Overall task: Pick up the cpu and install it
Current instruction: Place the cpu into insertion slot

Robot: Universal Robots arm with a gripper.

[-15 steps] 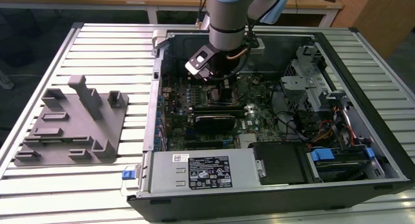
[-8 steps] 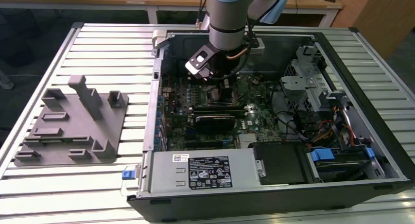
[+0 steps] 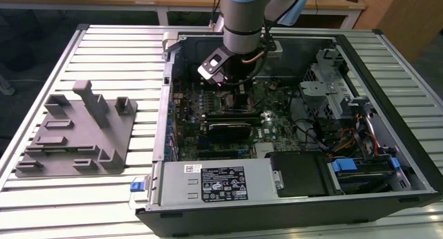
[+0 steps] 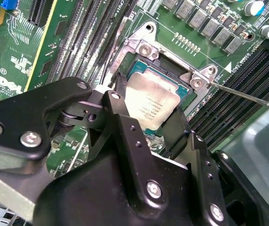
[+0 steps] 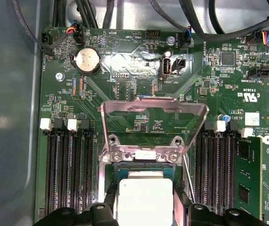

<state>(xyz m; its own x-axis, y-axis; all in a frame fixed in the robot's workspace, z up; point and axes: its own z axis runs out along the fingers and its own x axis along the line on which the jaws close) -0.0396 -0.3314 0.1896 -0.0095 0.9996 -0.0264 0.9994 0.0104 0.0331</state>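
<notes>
The cpu (image 4: 152,100) is a flat square chip with a silver-grey top, and it lies level in or just over the open motherboard socket (image 4: 170,70). My gripper (image 4: 148,107) reaches down into the computer case (image 3: 387,57), its black fingers (image 4: 176,126) pressed against two opposite edges of the chip. In the first wrist view the cpu (image 5: 144,200) sits between the fingers (image 5: 110,205), below the raised metal load plate (image 5: 153,110). In the exterior view my gripper (image 3: 232,91) hangs over the middle of the board.
The thin socket lever (image 4: 247,96) sticks out beside the socket. Memory slots (image 5: 68,174) flank it on both sides. A grey plastic fixture (image 3: 76,130) stands on the slatted table at the exterior view's left. A power supply (image 3: 215,182) and drive cage (image 3: 332,94) crowd the case.
</notes>
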